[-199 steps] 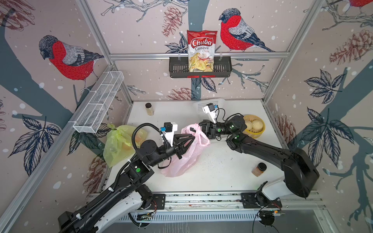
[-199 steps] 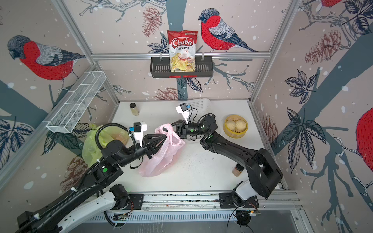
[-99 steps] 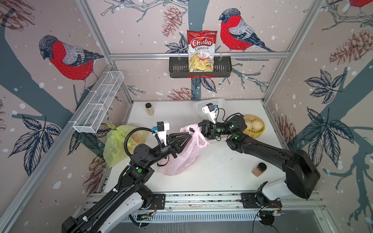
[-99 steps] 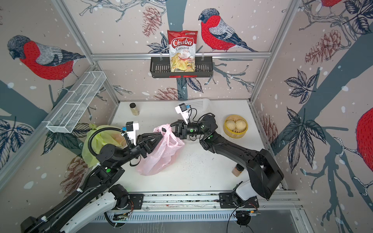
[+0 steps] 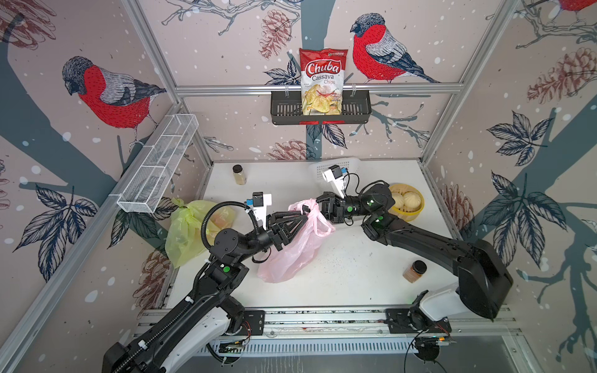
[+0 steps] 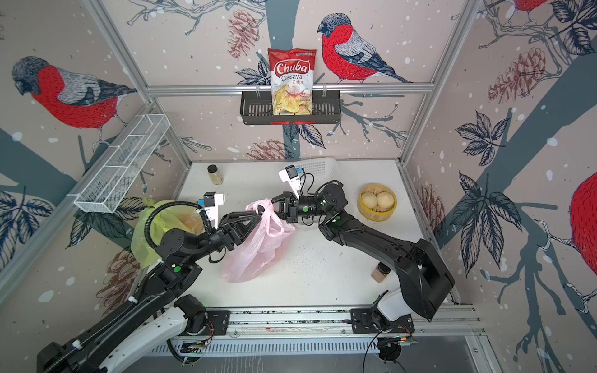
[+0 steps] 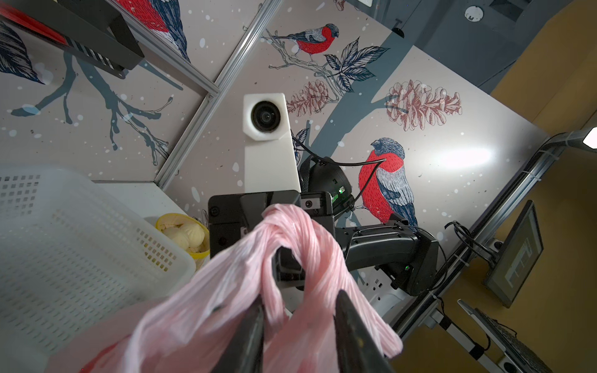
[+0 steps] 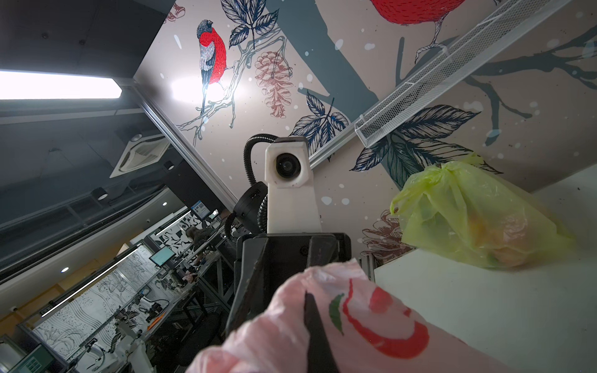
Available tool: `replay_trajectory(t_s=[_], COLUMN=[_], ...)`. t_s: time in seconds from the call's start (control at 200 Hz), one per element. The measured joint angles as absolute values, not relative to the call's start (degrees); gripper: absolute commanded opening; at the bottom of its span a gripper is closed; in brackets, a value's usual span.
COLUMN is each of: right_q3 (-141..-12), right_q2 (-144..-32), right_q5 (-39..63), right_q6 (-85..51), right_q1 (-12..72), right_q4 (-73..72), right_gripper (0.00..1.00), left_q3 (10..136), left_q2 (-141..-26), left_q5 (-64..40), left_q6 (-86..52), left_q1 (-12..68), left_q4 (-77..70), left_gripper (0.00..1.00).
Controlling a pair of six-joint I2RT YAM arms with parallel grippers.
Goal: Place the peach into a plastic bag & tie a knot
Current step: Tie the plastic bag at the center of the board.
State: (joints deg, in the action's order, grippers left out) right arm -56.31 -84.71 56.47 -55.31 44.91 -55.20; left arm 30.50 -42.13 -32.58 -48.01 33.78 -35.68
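Pink bag [image 5: 290,255] | laid at table [image 5: 355,277] centre, handles [image 7: 290,232] raised | peach unseen, judged already bagged | right claw [image 5: 318,210] at 3 o'clock of handles, clenched on one | left claw [image 5: 302,213] at 9 o'clock, fingers [image 7: 248,336] apart amid plastic, grip cannot be told | knot judged still outstanding

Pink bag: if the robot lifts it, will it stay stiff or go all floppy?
Probably floppy: the pink plastic bag slumps on the table while the right gripper pinches its twisted handles. Likely light too, since the film looks thin and crinkly. Its smooth plastic might slip, so a firm pinch seems wise.
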Motion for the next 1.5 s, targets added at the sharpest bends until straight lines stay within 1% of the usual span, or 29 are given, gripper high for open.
replay_trajectory(t_s=[0.11, 0.205, 0.35, 0.465, 0.525, 0.6, 0.645, 0.74, 0.795, 0.84, 1.076, 1.151, 1.241, 1.366, 1.501], right_q3=[-56.3, -56.4, -56.4, -56.4, -56.4, -56.4, -56.4, -55.9, -55.3, -54.8, -54.0, -53.6, -52.6, -52.7, -54.9], right_q2=[-84.7, -84.7, -84.5, -84.0, -83.8, -83.6, -83.5, -83.1, -82.5, -81.7, -72.4, -68.4, -65.0, -64.2, -67.1], right_q5=[56.3, 56.1, 55.4, 53.6, 52.7, 50.8, 50.5, 47.9, 46.3, 44.9, 36.9, 34.2, 32.9, 32.5, 32.0], right_q6=[-55.2, -55.0, -52.9, -49.0, -45.7, -40.4, -37.1, -31.2, -28.7, -27.0, -21.1, -21.2, -23.9, -27.7, -30.1], right_q1=[45.0, 45.2, 45.3, 45.1, 44.8, 44.6, 44.4, 43.7, 43.3, 43.0, 43.1, 43.1, 44.4, 48.5, 52.2], right_q4=[-55.2, -55.2, -53.0, -47.9, -43.7, -36.1, -31.1, -22.8, -18.9, -15.9, -3.2, -0.4, -0.5, -2.1, -3.4], right_gripper=[0.00, 0.00, 0.00, 0.00, 0.06, 0.18, 0.27, 0.43, 0.51, 0.55, 0.66, 0.70, 0.74, 0.75, 0.75], left_q3=[30.5, 30.5, 30.8, 30.6, 29.6, 27.9, 26.9, 25.1, 24.1, 23.4, 23.3, 24.0, 24.3, 24.3, 24.3], left_q2=[-43.0, -43.3, -43.8, -44.0, -44.0, -44.1, -44.3, -45.1, -45.5, -45.5, -43.9, -43.7, -43.9, -44.3, -44.7], left_q5=[-32.8, -32.8, -32.8, -32.9, -32.6, -31.7, -29.8, -27.3, -26.5, -26.1, -25.3, -25.3, -25.5, -25.6, -26.1], left_q6=[-48.8, -49.3, -49.4, -49.5, -49.5, -49.3, -49.1, -47.5, -47.5, -47.3, -46.0, -45.9, -45.5, -45.5, -45.7], left_q1=[33.0, 32.7, 32.2, 30.3, 29.0, 27.8, 27.2, 26.5, 26.2, 25.9, 24.5, 24.5, 24.5, 24.5, 24.5], left_q4=[-35.7, -35.7, -35.2, -33.2, -32.6, -31.0, -29.7, -27.8, -27.1, -26.6, -26.3, -26.3, -26.3, -26.4, -26.5], left_gripper=[0.14, 0.00, 0.00, 0.00, 0.00, 0.00, 0.00, 0.00, 0.00, 0.00, 0.00, 0.00, 0.00, 0.00, 0.00])
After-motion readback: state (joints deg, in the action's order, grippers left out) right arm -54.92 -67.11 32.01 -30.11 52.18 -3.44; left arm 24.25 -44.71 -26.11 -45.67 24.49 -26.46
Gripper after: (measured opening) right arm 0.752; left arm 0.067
